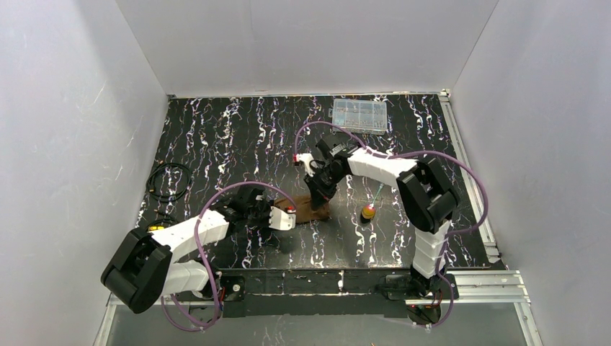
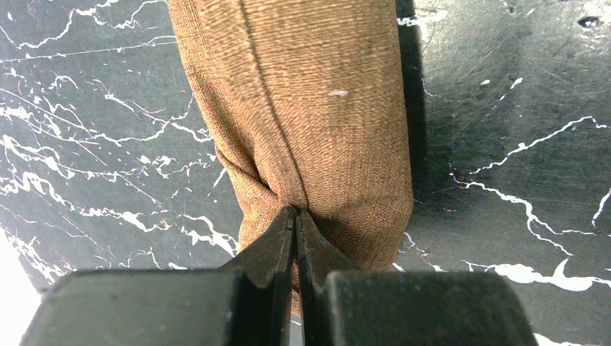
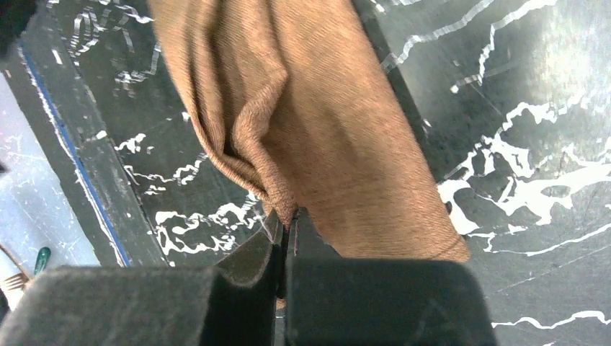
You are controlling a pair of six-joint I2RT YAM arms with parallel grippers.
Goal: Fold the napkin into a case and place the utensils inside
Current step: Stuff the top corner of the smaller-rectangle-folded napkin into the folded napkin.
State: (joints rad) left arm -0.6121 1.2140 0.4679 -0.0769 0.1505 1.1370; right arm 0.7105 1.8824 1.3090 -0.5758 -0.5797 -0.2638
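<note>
The brown napkin (image 1: 310, 212) lies bunched into a narrow folded band near the table's middle. My left gripper (image 1: 292, 215) is shut on its near-left end; in the left wrist view the tips (image 2: 295, 213) pinch a gathered fold of the cloth (image 2: 310, 108). My right gripper (image 1: 323, 199) is shut on the other end; in the right wrist view the tips (image 3: 288, 220) clamp the edge of the cloth (image 3: 324, 130). A utensil with a gold-orange head (image 1: 368, 211) and a thin handle lies just right of the napkin. The purple-headed utensil is not in view.
A clear plastic compartment box (image 1: 358, 116) stands at the back right. A coiled black cable (image 1: 169, 180) lies at the left edge. White walls close in the table on three sides. The table's edge (image 3: 79, 187) shows in the right wrist view.
</note>
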